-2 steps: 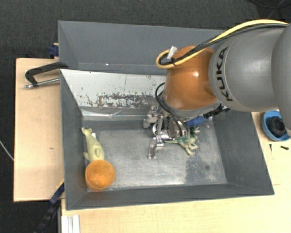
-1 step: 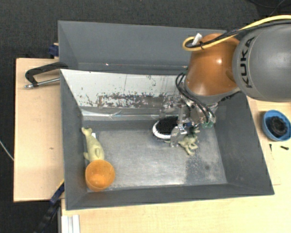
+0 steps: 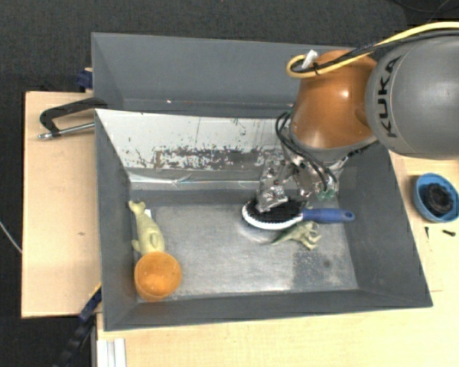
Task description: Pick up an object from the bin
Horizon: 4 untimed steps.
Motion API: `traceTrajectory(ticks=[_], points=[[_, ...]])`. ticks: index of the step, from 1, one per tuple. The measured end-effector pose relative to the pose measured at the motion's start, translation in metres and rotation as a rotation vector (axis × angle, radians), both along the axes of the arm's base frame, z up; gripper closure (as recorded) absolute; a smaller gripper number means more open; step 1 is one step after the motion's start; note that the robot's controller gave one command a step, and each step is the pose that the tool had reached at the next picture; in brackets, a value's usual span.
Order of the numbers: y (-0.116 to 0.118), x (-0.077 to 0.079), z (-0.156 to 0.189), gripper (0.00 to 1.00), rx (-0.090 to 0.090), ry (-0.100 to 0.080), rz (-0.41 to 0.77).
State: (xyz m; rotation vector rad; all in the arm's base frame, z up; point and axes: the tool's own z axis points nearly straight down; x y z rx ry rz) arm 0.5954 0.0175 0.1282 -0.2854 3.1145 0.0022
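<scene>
Bin (image 3: pixel 112 228): grey metal, with sloping walls round a flat floor.
Arm (image 3: pixel 424 90): reaches in over the bin's right edge; its orange wrist cover (image 3: pixel 329 102) hangs above the right part of the far wall.
Jaws: low over the floor at the foot of the far wall, right of the middle, directly above the head of a brush. How far they stand open cannot be told, nor whether they have hold of anything.
Brush (image 3: pixel 294 215): white head with dark bristles and a blue handle, lying flat. The head is under the jaws and the handle points toward the right wall.
Small pale thing (image 3: pixel 302 237): greenish, irregular, just beside the brush on its near side and touching or nearly touching it.
Pale toy figure (image 3: pixel 145 232): cream-yellow and long, lying along the foot of the left wall.
Orange ball (image 3: pixel 157 275): in the near left corner, touching the figure's near end.
Open room: the middle of the floor and the near right corner lie bare, and the left pair is well apart from the brush.
Edges: the brush handle reaches over the foot of the right wall.
</scene>
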Motion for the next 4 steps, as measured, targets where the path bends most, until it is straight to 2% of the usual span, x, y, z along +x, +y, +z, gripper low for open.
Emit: traceTrajectory(ticks=[1, 2, 3, 4], points=[[0.0, -0.002, -0.002, 0.0, 0.0, 0.005, 0.0], [-0.035, -0.014, -0.046, 0.0, -0.006, 0.017, 0.178], [-0.033, -0.014, -0.046, 1.0, -0.003, 0.013, 0.178], [-0.022, -0.037, 0.107, 1.0, -0.006, 0.001, 0.364]])
